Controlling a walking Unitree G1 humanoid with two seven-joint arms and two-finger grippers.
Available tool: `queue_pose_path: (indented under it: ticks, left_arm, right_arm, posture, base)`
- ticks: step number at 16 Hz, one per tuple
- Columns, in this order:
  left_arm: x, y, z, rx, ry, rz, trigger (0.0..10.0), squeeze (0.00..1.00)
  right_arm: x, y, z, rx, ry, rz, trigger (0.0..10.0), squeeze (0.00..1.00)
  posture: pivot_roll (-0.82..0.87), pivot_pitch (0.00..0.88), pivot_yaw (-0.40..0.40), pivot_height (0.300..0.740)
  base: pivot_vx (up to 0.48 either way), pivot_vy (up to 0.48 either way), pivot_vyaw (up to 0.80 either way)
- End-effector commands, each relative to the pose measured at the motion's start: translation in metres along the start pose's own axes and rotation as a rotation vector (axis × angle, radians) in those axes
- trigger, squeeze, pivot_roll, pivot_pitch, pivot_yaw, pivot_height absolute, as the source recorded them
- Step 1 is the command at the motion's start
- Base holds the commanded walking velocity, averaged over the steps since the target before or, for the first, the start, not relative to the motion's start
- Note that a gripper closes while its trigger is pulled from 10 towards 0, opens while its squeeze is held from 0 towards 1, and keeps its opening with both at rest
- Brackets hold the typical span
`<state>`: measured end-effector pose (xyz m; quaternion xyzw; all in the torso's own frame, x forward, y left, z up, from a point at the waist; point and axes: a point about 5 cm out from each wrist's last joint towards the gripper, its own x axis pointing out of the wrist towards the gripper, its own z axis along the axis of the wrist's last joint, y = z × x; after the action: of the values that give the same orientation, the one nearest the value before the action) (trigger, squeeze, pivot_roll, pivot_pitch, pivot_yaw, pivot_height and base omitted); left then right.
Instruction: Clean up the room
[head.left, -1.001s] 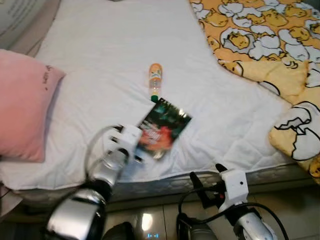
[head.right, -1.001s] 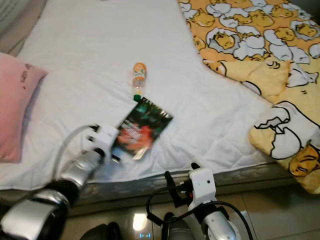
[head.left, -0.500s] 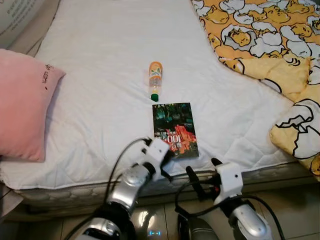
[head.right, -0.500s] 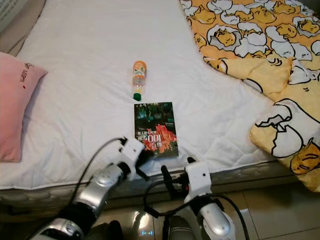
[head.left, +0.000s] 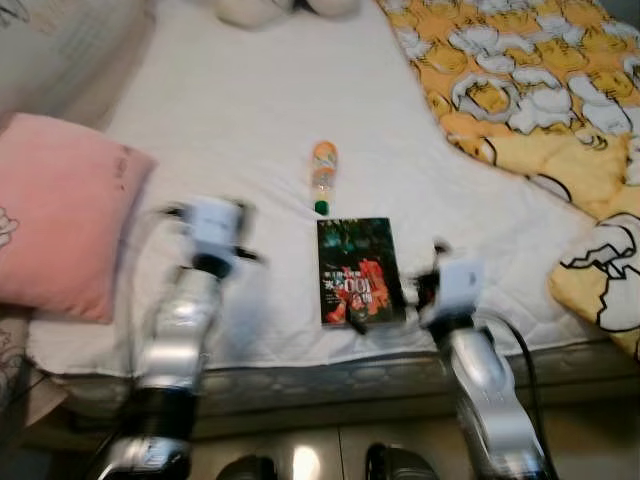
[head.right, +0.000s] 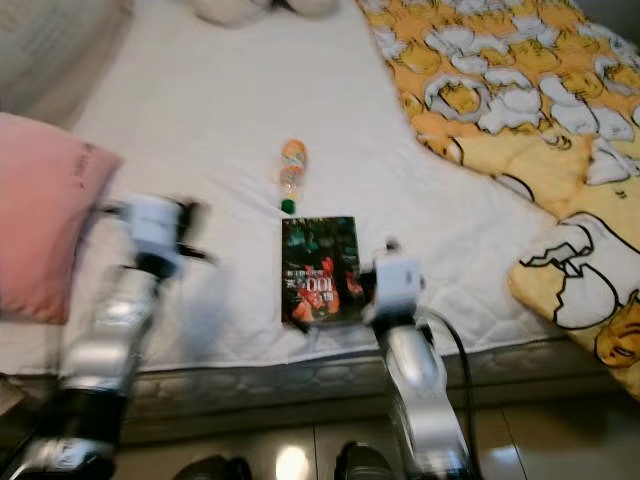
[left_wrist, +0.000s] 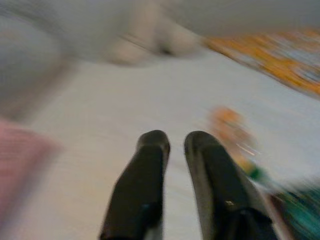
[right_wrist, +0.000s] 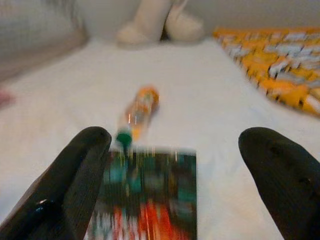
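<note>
The book (head.left: 358, 270) lies flat on the bed (head.left: 250, 120), near its front edge, cover up. The right gripper (right_wrist: 175, 185) has its fingers (right_wrist: 75, 180) spread wide, well above the bed and pointing level over the book's right side. That stance does not suit a grab across the width: the gripper is held too high over the cover. No fingertip touches the cover.

The bottle (head.left: 322, 176) lies on its side straight ahead of those fingers, past the book's far edge, its green cap pointing back toward the book and nearly touching it. It is likely the next item to clear.

The left gripper (left_wrist: 172, 150) hangs over bare sheet, its fingers nearly together with a thin slit between them and nothing in them. The bottle and a corner of the book lie off to one side of its fingertips. The pillow (head.left: 60, 215) lies to the other side. It is moving quickly up and away, leaving the book to the right arm.
</note>
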<state>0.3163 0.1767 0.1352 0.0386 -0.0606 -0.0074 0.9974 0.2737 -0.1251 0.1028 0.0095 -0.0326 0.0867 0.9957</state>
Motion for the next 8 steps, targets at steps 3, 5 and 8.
queue_pose_path:
  ticks: [3,5,8]
  left_arm:
    - [-0.022,0.007,-0.029,0.008,0.131,0.076,10.0,1.0]
    - [-0.028,-0.002,-0.035,0.008,0.163,0.018,10.0,1.0]
    - [-0.026,-0.008,-0.031,0.022,0.164,-0.006,10.0,1.0]
  right_arm:
    - [0.01,-0.012,-0.011,0.012,0.016,-0.076,10.0,1.0]
    - [0.013,-0.014,-0.013,0.009,0.019,-0.081,10.0,1.0]
    - [0.011,-0.013,-0.023,0.002,0.033,-0.078,10.0,1.0]
  posture:
    - [-0.11,0.0,0.062,0.74]
    - [-0.11,0.0,0.06,0.74]
    - [-0.1,0.0,0.054,0.74]
  base:
    - [0.0,0.0,0.0]
    - [0.0,0.0,0.0]
    - [0.0,0.0,0.0]
